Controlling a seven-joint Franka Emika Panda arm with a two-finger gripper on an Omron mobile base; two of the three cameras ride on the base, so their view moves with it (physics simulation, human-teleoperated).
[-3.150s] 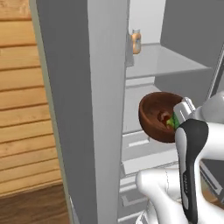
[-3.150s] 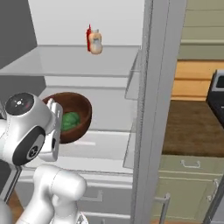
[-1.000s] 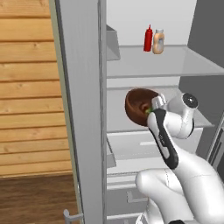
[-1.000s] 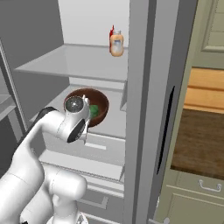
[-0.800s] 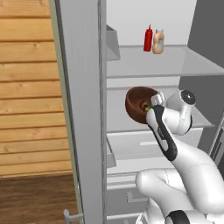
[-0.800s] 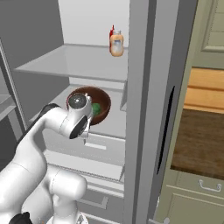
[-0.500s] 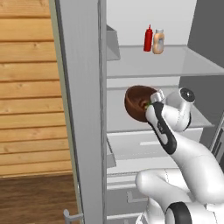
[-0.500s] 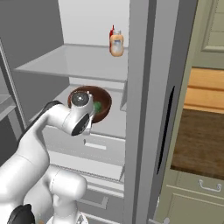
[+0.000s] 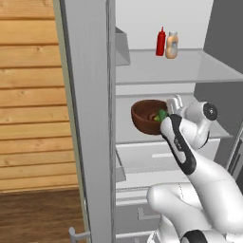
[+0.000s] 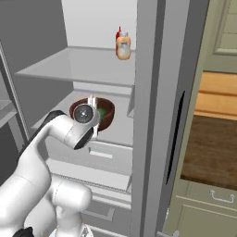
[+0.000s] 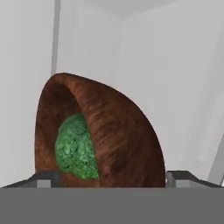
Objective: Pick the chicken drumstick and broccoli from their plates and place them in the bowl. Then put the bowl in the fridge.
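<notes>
On the middle shelf of the fridge (image 9: 90, 71) stands the bowl (image 9: 148, 116), upright, with the broccoli (image 11: 75, 148) inside it. A little reddish-brown shape beside the green could be the chicken drumstick, but it is too small to tell. In the hand view the finger tips (image 11: 43, 179) stand wide apart on both sides of the bowl, which sits between them, so the gripper (image 9: 172, 105) has its jaws spread and is not clamped on the bowl. Whether a finger is touching the rim I cannot tell.

The step in hand seems to be the release and the retreat. To do it well, the hand should go straight back along its own line, with the jaws kept wide, so that no finger catches the rim and pulls or tips the bowl. The bowl looks near the front edge of the shelf in the left base view, so a small drag could bring it over the edge.

Around it, the shelf above holds a red bottle (image 9: 161, 42) and a pale bottle (image 9: 172, 45), well apart from the hand. The drawers (image 10: 102, 159) lie below. The fridge wall and the open door stand close on each side, so the elbow has little room for swinging.
</notes>
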